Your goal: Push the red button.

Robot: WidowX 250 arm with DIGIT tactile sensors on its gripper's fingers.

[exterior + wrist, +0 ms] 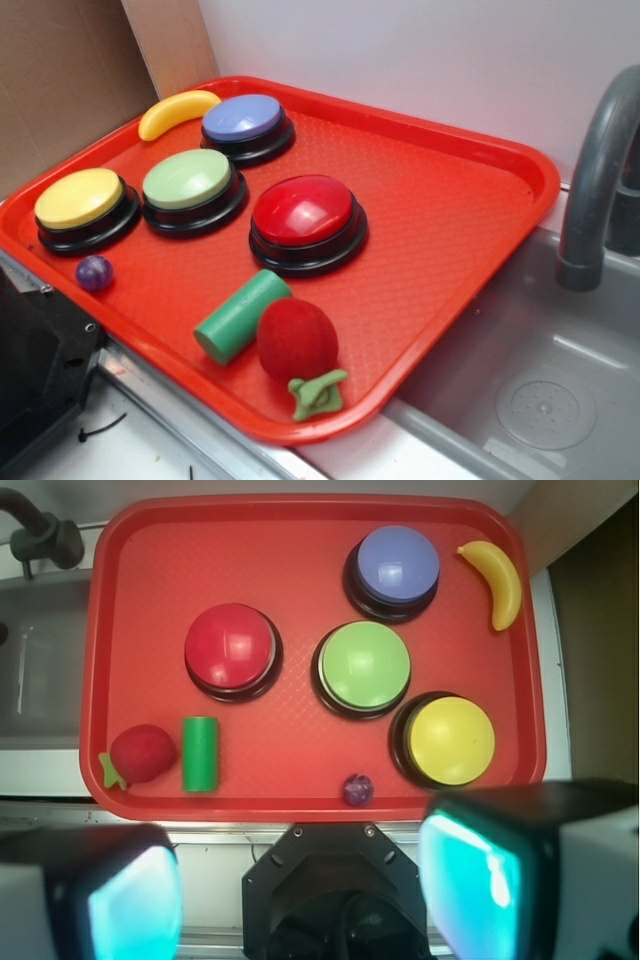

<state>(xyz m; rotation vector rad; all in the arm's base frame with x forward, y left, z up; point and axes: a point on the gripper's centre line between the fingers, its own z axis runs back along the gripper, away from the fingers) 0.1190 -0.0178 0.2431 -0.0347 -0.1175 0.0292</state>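
Exterior: red button (pixel 306 215) sat mid-frame on red tray (pixel 450 210), right of green button (pixel 190 182); no claw visible. Wrist: red button (pixel 231 648) upper left of centre; gripper (pixel 300 890) fingers (pixel 130 900) spread wide, holding nothing, bottom edge.

Bright, even light; glare on the red button (pixel 303 210); claw fingers (pixel 135 905) perhaps defocused.

No legible text, labels, brands, numbers or signs found on any item in the exterior or wrist view.
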